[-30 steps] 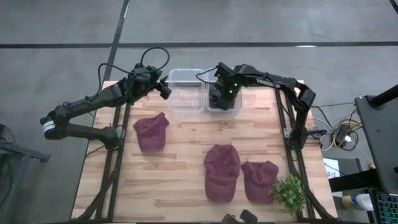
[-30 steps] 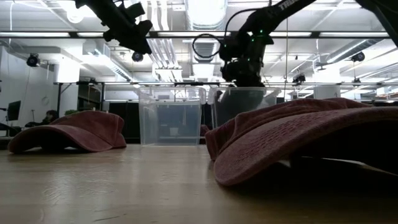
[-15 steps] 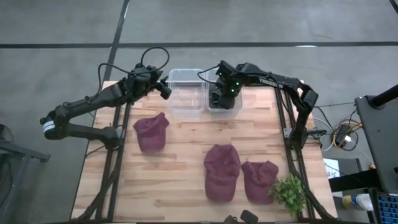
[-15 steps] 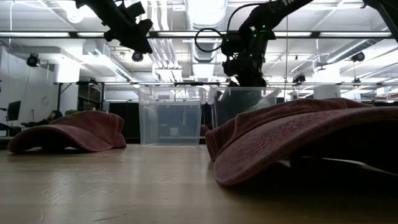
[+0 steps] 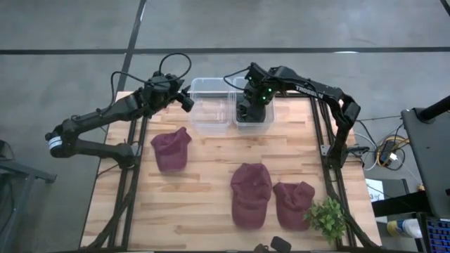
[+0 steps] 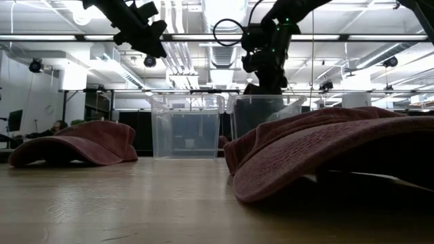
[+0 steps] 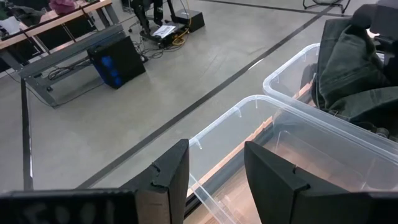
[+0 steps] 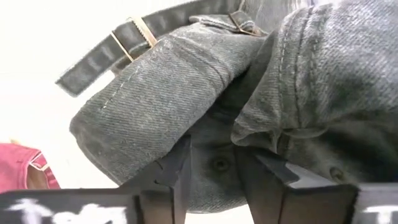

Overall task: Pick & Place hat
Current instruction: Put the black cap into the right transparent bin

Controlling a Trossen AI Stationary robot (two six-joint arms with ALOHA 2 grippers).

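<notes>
A grey-green denim hat [image 8: 186, 93] with a buckled strap [image 8: 134, 34] lies in the right clear bin [image 5: 253, 121] at the table's far edge. It shows dark through the bin's wall [image 6: 261, 125] in the low view. My right gripper [image 5: 250, 105] hangs just over that bin, pointing down. It is open, with a finger on either side of the hat's crown [image 8: 214, 165] in its wrist view. My left gripper [image 7: 214, 180] is open and hovers high at the far left corner of the left clear bin [image 5: 209, 105]. Three maroon hats [image 5: 171, 150] [image 5: 251, 193] [image 5: 293, 204] rest crown-up on the table.
The left bin [image 7: 280, 143] holds no hat. A small green plant [image 5: 325, 218] stands at the near right corner beside the rightmost maroon hat. Bare wood lies between the bins and the hats [image 5: 281, 151] and at the near left [image 5: 162, 211].
My right gripper has risen out of the right bin and drifted slightly toward the far edge. The grey-green hat has stayed down in the bin. The left arm has kept still.
</notes>
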